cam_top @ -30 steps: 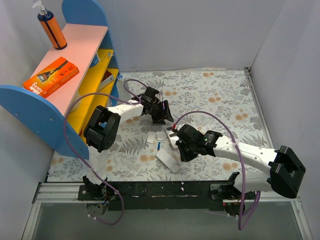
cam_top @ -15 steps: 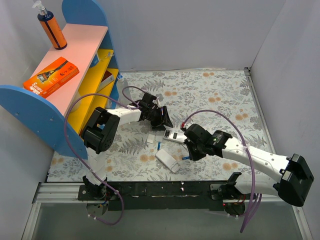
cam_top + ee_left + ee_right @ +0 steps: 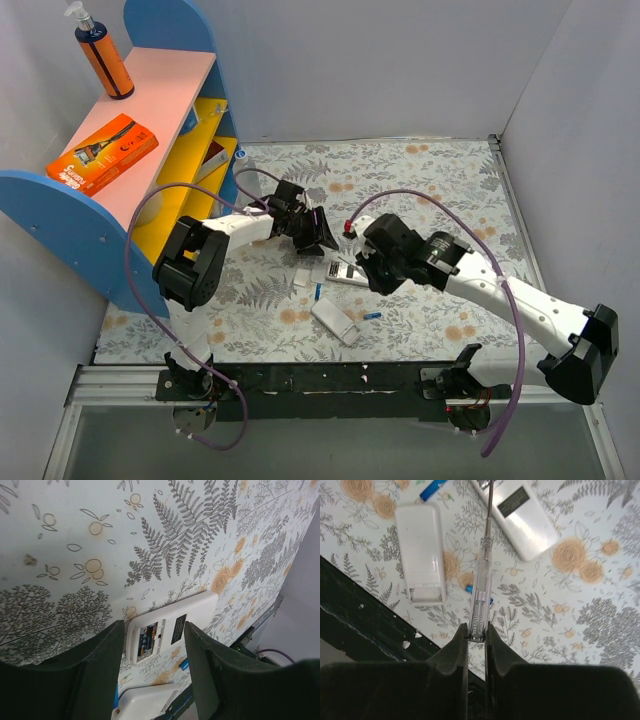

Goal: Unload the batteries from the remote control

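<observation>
The left gripper (image 3: 152, 626) is spread wide, its fingers held above the flat white plastic remote control (image 3: 172, 625), which lies near the tabletop's (image 3: 440, 190) middle, towards the near edge. One slim black and copper-tinted cylindrical battery (image 3: 146, 639) sits in the open bay. A blue battery (image 3: 317, 291) lies loose just left of the remote, and another blue battery (image 3: 372, 315) lies nearer the near edge. The right gripper (image 3: 476, 630) is pinching a thin clear-handled screwdriver (image 3: 482, 580). The cells look light, rigid and smooth, so they are apt to roll. The seated one is probably spring-held: lever it up at one end, then pinch it across the barrel.
</observation>
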`<action>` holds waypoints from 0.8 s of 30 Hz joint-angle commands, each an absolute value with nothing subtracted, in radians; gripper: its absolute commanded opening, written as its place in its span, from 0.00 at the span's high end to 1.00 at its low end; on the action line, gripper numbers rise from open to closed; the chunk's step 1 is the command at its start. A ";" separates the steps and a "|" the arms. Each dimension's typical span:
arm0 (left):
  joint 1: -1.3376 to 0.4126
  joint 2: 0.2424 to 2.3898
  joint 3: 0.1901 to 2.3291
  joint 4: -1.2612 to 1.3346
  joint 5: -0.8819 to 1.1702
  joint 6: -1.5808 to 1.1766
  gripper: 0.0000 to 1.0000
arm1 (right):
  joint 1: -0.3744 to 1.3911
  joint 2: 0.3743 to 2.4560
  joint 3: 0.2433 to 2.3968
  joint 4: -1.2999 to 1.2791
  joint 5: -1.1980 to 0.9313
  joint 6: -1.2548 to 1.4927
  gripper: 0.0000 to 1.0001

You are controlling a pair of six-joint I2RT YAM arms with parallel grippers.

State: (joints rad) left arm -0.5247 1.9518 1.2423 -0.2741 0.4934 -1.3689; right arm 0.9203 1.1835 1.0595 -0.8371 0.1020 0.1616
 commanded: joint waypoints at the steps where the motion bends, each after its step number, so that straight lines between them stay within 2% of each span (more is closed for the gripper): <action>1: -0.482 1.870 1.230 -0.308 0.489 -1.361 0.51 | 0.887 1.297 1.198 -0.908 0.101 -0.036 0.99; 6: -0.468 1.894 1.223 -0.313 0.558 -1.338 0.54 | 0.858 1.402 1.319 -0.962 0.084 -0.124 0.99; 14: -0.454 1.927 1.221 -0.298 0.647 -1.341 0.59 | 0.853 1.496 1.359 -0.934 0.072 -0.282 0.99; 24: -0.430 1.940 1.209 -0.284 0.689 -1.393 0.64 | 0.854 1.615 1.450 -1.022 0.121 -0.373 0.99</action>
State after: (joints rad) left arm -0.4507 1.9430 1.2209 -0.3023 0.6437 -1.3697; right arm 0.8547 1.5963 1.3899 -0.9722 0.1020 -0.3176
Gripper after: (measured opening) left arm 0.372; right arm 0.167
